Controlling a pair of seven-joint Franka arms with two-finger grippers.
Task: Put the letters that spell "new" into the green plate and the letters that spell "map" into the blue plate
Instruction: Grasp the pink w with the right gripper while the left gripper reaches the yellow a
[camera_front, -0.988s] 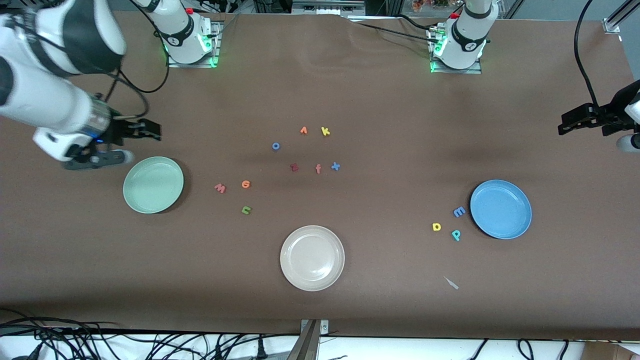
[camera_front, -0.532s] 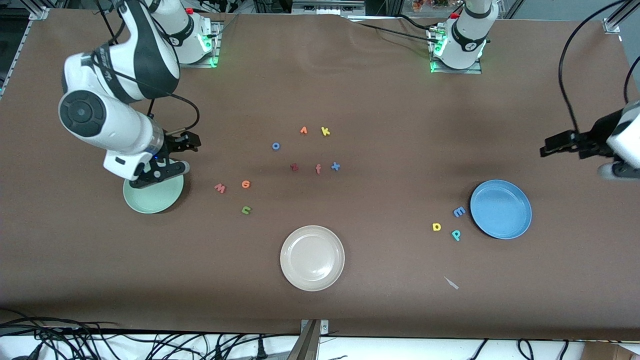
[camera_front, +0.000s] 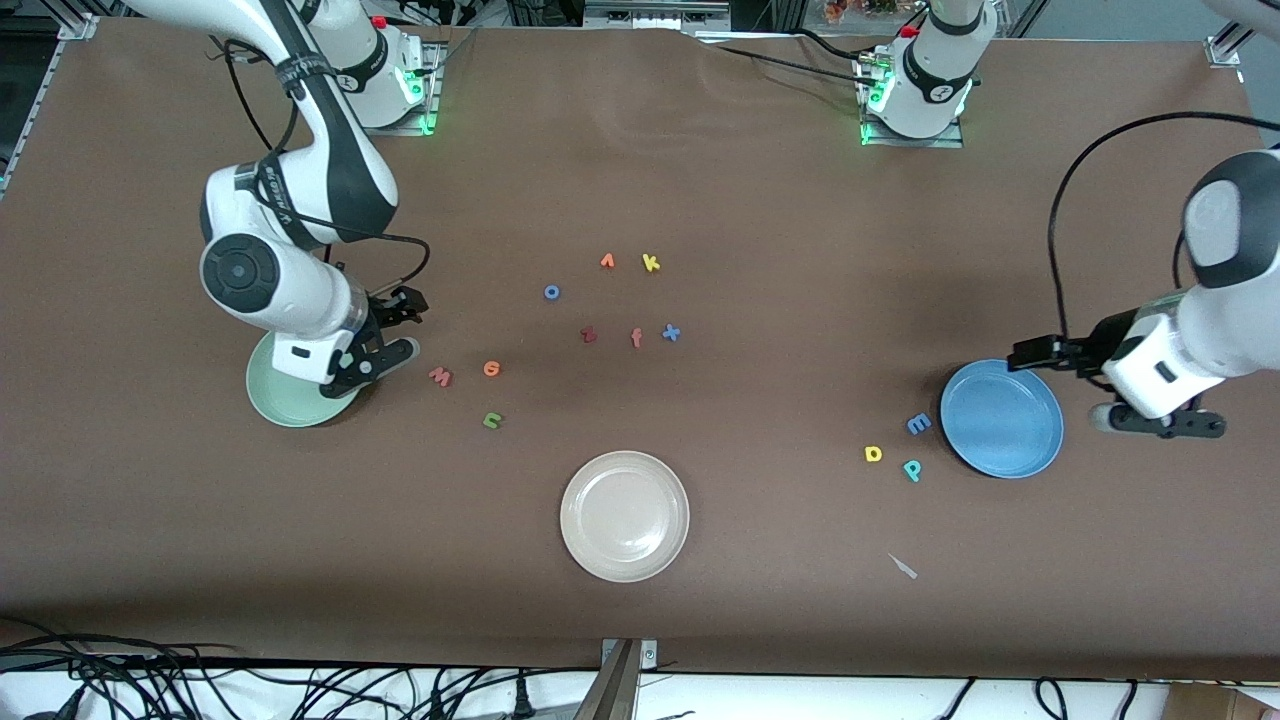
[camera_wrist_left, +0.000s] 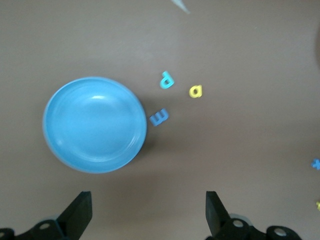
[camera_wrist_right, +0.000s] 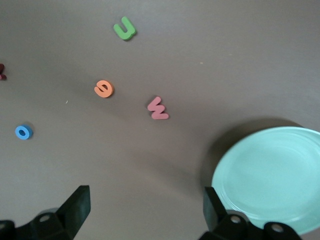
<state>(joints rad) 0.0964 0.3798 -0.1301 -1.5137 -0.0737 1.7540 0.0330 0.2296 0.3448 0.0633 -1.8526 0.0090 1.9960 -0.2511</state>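
The green plate is partly covered by my right arm. My right gripper hangs open and empty over its rim, on the side toward the letters. The pink w, orange e and green n lie on the table beside that plate. The blue plate is empty, with the blue m, yellow a and teal p beside it. My left gripper hangs open and empty beside the blue plate, toward the left arm's end.
A cream plate sits near the front edge. Mid-table lie a blue o, an orange letter, a yellow k, a dark red letter, a pinkish f and a blue x. A pale scrap lies nearer the camera.
Both arms have swung in from the table's ends. The right gripper now hangs over the green plate's rim; the left gripper has come beside the blue plate. No letter moved.
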